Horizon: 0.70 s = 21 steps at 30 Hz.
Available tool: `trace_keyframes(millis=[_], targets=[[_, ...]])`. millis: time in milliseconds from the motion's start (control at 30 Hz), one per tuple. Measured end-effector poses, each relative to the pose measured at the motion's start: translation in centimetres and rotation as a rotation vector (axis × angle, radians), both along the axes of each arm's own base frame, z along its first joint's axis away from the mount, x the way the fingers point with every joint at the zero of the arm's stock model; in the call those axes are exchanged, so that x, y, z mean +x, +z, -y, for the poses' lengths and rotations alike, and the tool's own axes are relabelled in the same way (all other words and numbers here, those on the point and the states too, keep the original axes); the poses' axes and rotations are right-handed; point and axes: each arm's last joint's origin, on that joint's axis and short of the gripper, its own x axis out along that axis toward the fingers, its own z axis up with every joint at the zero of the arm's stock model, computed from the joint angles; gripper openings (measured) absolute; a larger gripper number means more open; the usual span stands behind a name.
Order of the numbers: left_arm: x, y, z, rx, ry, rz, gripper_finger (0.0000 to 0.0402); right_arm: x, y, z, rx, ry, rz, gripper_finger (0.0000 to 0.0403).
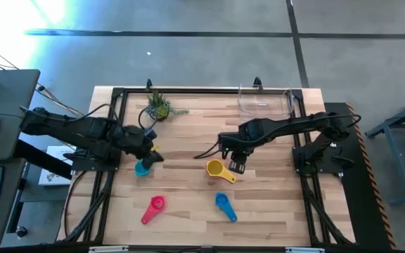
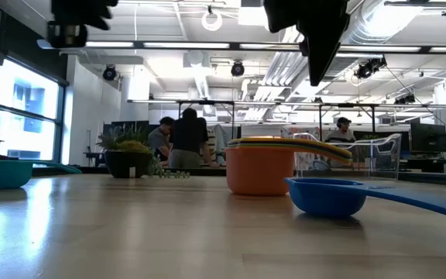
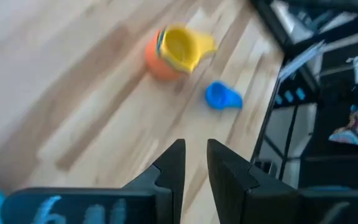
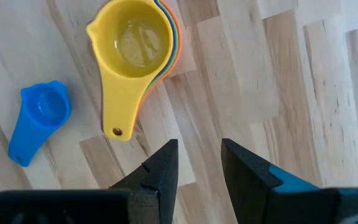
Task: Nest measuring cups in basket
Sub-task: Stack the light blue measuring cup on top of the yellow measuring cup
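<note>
The nested stack (image 1: pixel 216 169) — yellow cup uppermost, orange and other rims showing beneath it in the right wrist view — sits near table centre. The basket (image 1: pixel 264 102) stands well apart from it at about one o'clock, at the far edge, and looks empty. Three cups lie loose: blue cup (image 1: pixel 224 206) at six o'clock of the stack, pink cup (image 1: pixel 153 209) at eight o'clock, teal cup (image 1: pixel 143 168) at nine o'clock.

The right gripper (image 1: pixel 236 165) hovers just beside the stack at three o'clock, jaws parted with nothing between them. The left gripper (image 1: pixel 148 152) hangs over the teal cup, jaws slightly parted and empty.

Risks, as judged:
- A pinch on the yellow handle alone may lift only that cup — the stack separates.
- A stack carried to the basket by one rim may tilt and shed cups.
- The plant (image 1: pixel 158 105) stands near the left arm's path.
</note>
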Motion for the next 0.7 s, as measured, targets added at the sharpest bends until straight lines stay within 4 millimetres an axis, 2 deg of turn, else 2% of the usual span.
trace_keyframes(millis=[167,367,567,700], targets=[[-1.1,-0.7,1.7,-0.059,-0.016,-0.117,0.0058,-0.9,1.0,-0.3,-0.028,-0.012,0.016,0.0114],[-2.6,-1.5,3.1,-0.069,-0.032,-0.257,0.0058,-1.3,1.2,-0.6,-0.027,-0.086,0.015,0.0114],[-3.9,-2.0,3.7,0.025,-0.058,-0.348,0.0058,-1.3,1.2,-0.9,-0.024,-0.153,0.021,0.0114],[-5.0,-2.7,3.3,0.066,0.06,-0.458,0.0058,-1.3,1.2,-0.9,-0.016,-0.231,0.029,0.0114]])
